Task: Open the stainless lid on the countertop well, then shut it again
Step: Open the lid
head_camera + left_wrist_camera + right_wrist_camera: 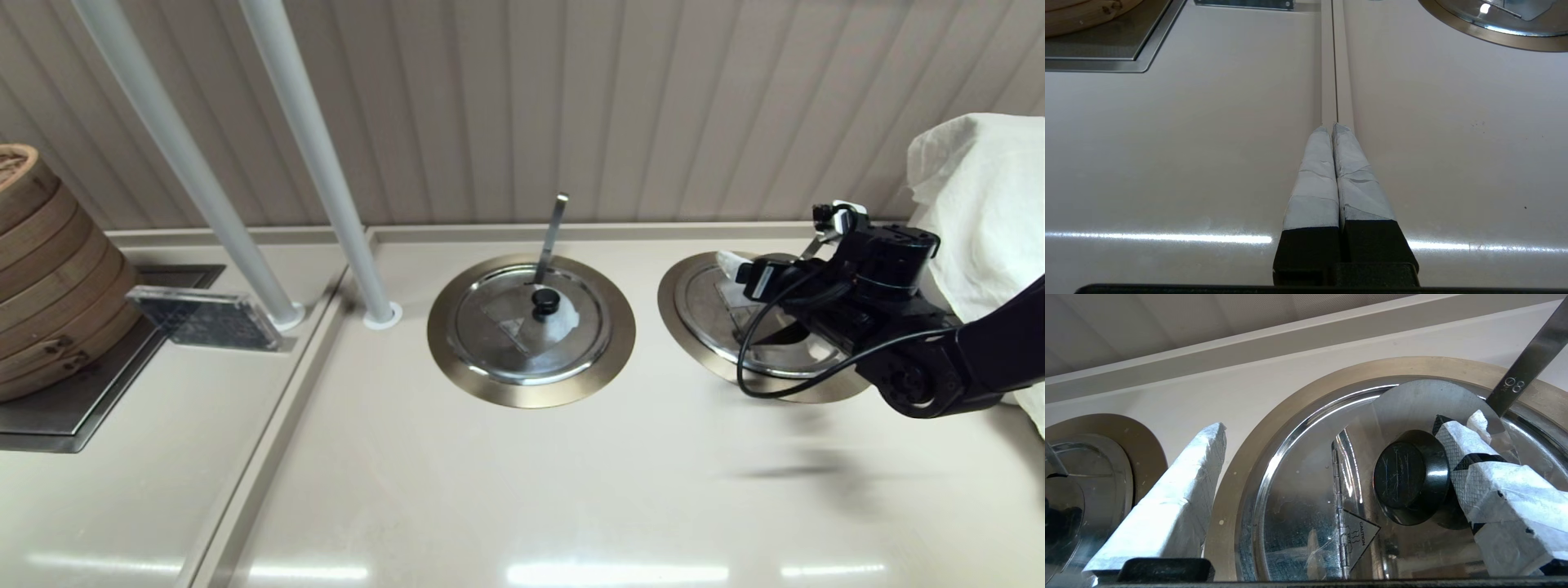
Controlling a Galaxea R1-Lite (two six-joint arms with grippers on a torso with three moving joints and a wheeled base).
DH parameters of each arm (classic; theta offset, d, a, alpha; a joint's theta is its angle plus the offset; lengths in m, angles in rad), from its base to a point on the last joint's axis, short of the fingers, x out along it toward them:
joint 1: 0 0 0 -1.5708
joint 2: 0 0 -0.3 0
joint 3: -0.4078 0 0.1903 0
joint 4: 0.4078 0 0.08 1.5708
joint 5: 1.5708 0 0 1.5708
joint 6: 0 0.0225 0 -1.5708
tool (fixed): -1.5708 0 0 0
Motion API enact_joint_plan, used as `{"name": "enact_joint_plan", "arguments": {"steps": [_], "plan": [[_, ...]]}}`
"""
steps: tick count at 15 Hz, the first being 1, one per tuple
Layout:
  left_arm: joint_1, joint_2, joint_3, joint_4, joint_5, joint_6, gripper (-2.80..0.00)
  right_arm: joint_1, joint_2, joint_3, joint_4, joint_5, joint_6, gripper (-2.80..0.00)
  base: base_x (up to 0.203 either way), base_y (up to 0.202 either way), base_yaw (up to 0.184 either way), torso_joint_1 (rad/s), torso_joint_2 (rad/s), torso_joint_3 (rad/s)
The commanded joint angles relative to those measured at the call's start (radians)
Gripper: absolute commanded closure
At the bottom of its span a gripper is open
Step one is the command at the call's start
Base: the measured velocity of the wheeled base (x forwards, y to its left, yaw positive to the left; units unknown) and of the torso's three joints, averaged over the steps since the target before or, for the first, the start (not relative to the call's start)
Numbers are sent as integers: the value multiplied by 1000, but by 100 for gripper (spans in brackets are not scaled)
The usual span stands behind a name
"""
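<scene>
The stainless lid [709, 314] lies flat in the countertop well, whose bronze-grey ring [674, 304] shows around it; my right arm hides much of it in the head view. My right gripper [767, 273] hovers just above it, open. In the right wrist view the lid [1298, 469] fills the view, with its hinge and caution sticker. One taped finger [1490, 486] sits right beside the black knob [1410, 477]. The other finger [1171, 498] is far off over the ring [1241, 457]. The slanted steel utensil handle [1527, 371] pokes through behind. My left gripper [1331, 127] is shut over bare counter.
The twin lid with a whitish patch [531, 322] sits in the middle well, its handle near upright. Two white poles [326, 163] stand behind it to the left. Stacked bamboo steamers [49, 269] are at far left, a white cloth [980, 204] at far right.
</scene>
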Motion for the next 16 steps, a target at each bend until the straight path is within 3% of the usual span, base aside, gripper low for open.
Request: {"name": "enact_joint_plan", "arguments": {"steps": [1,7,10,16], "plan": [[1,0,0,0,0,0,0,10,-11,7,-5,-1,0,-280,0,0,0,0,0,0],[1,0,0,0,0,0,0,45,-15,26,-9,-4,-25,-280,0,0,0,0,0,0],[1,0,0,0,0,0,0,75,-15,22,-11,-87,-36,-280,0,0,0,0,0,0],[1,0,0,0,0,0,0,114,-36,37,-11,-95,-43,-280,0,0,0,0,0,0]]}}
